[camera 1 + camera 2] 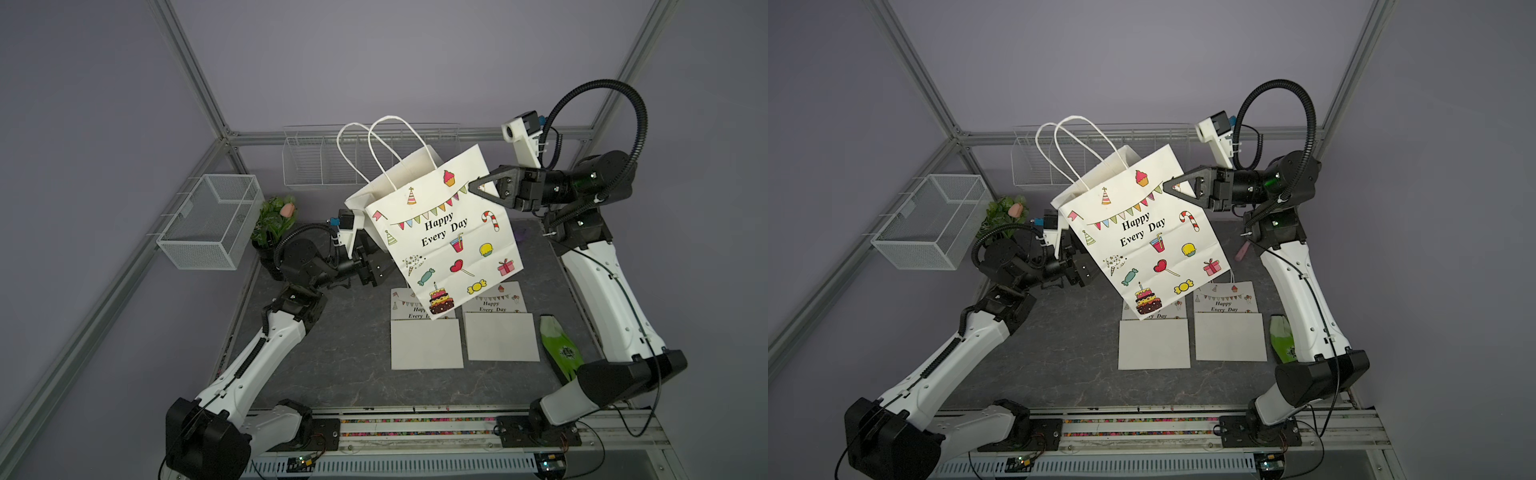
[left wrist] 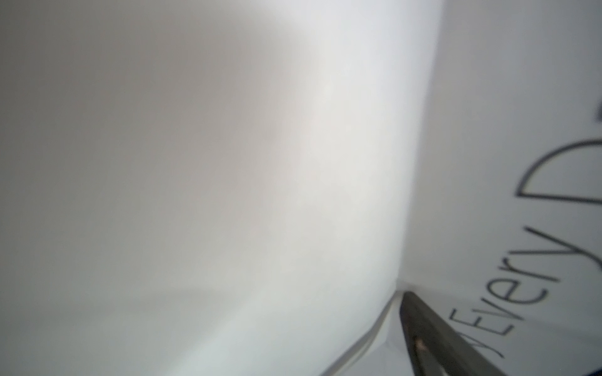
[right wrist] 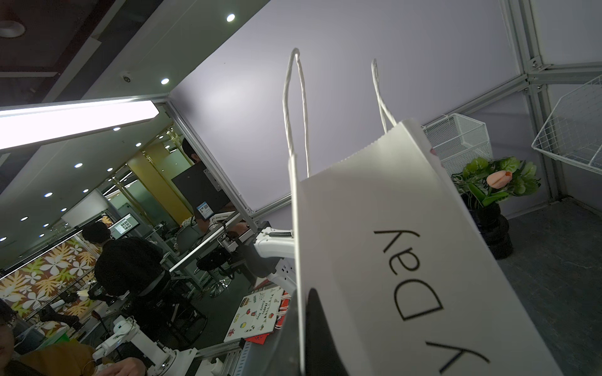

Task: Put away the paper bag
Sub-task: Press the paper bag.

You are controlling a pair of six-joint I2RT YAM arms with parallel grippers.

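Between the clamped jaws of the right gripper point(image 1: 478, 189) sits a top corner of the tilted white printed paper bag point(image 1: 440, 232); the left gripper point(image 1: 376, 270) reaches behind it, jaws wide open.

Robotics lab: aluminium-framed cell point(image 1: 226, 135), monitor point(image 3: 125, 224)

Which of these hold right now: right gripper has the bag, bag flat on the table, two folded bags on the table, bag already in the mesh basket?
1. The right gripper is shut on the bag: true.
2. The bag lies flat on the table: false; it is held up, tilted.
3. Two folded bags lie on the table: true.
4. The bag is in the mesh basket: false; the basket hangs at the side wall, apart from the bag.
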